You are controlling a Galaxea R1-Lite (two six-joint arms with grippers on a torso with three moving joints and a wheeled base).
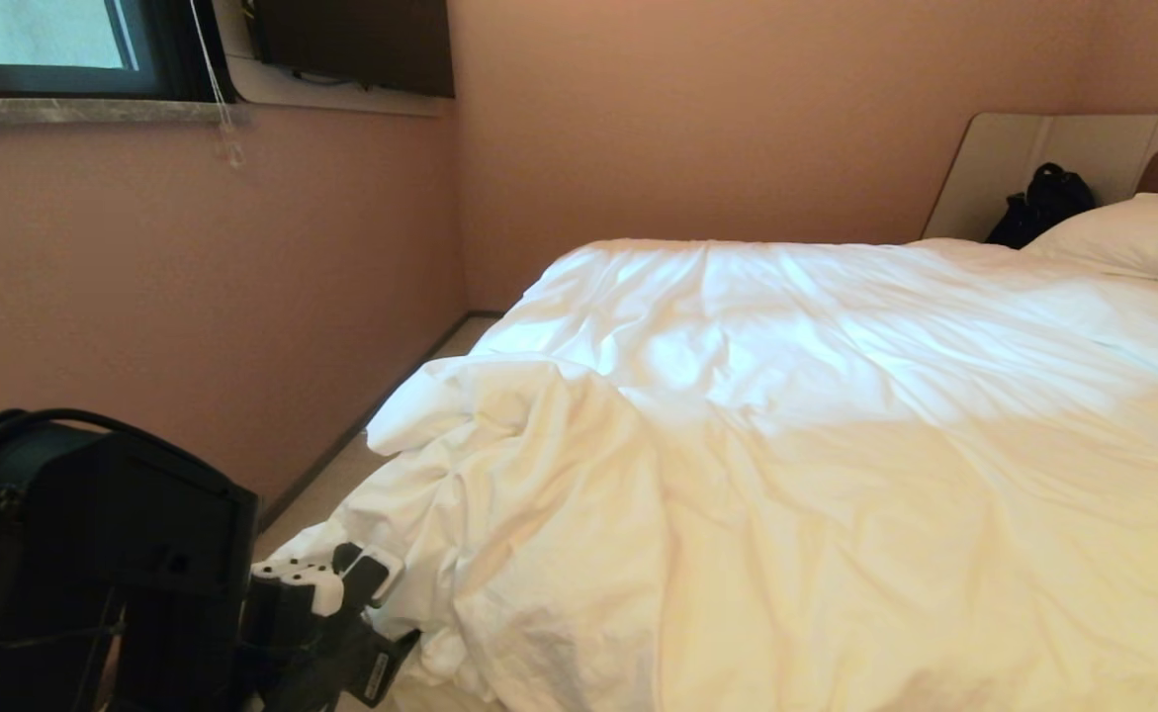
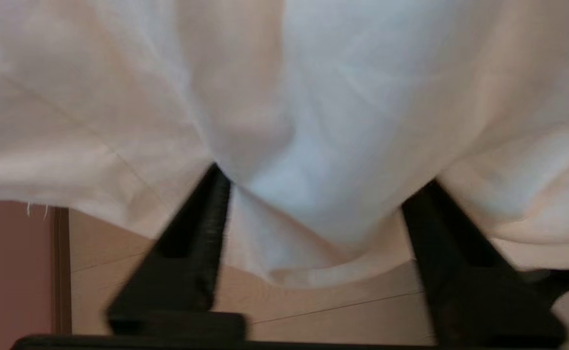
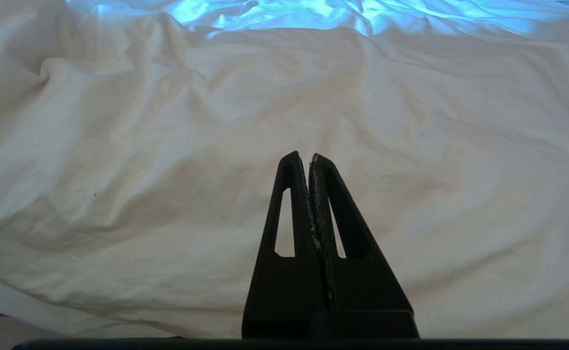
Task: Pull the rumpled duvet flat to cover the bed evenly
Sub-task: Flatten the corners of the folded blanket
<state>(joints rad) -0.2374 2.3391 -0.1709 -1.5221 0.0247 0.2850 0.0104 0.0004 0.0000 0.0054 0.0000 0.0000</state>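
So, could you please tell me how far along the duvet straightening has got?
Done: the duvet already lies fairly flat over most of the bed, up to the pillow.
In hand: the left gripper is at the bunched near-left corner, jaws apart around a hanging fold.
Left: that corner is still rumpled and needs pulling out. The right gripper hangs shut over the duvet.

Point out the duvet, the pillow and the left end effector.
duvet (image 1: 836, 445): head view, creased top surface mid-bed.
pillow (image 1: 1132, 237): head view, its plump top by the headboard.
left end effector (image 2: 313, 228): left wrist view, midway between its fingertips, around hanging duvet fabric.
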